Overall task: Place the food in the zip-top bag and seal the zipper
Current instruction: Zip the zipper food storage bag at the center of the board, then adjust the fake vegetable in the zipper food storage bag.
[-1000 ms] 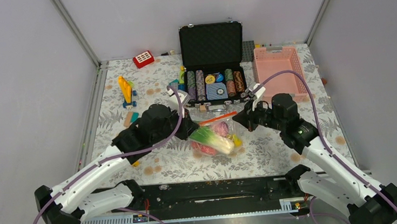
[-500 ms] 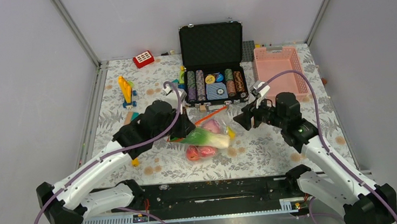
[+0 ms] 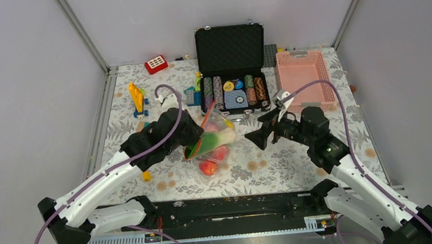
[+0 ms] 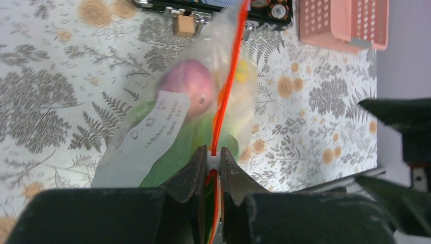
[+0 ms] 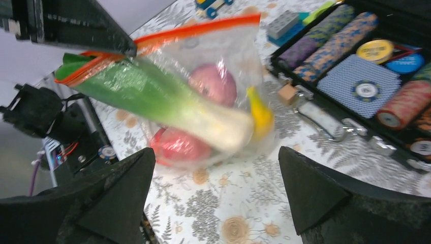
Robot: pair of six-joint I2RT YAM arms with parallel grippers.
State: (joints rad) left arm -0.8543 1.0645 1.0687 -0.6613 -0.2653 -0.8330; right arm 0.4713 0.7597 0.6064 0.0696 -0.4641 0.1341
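Your food is in: the green-white leafy vegetable (image 5: 167, 101), the purple ball (image 5: 213, 84), the yellow banana (image 5: 259, 114) and a red fruit (image 5: 178, 145) all show through the zip-top bag (image 3: 215, 135), which is held up by its mouth over the counter (image 3: 300, 162) at mid-frame in the top view. Your left end effector (image 4: 213, 168) is clamped on the zipper (image 4: 226, 86) partway along the mouth. Your right end effector (image 5: 214, 155) is spread wide just right of the bag, gripping nothing. What is left, I judge, is the seal: near the left grip the orange strip looks parted around a green tip, so do not count it closed. The counter wears a grey fern-and-flower print, walled in plain grey, with an open black chip case (image 3: 230, 41) at upper centre, a pink basket (image 3: 302, 53) at upper right and building blocks (image 3: 137, 99) at upper left.
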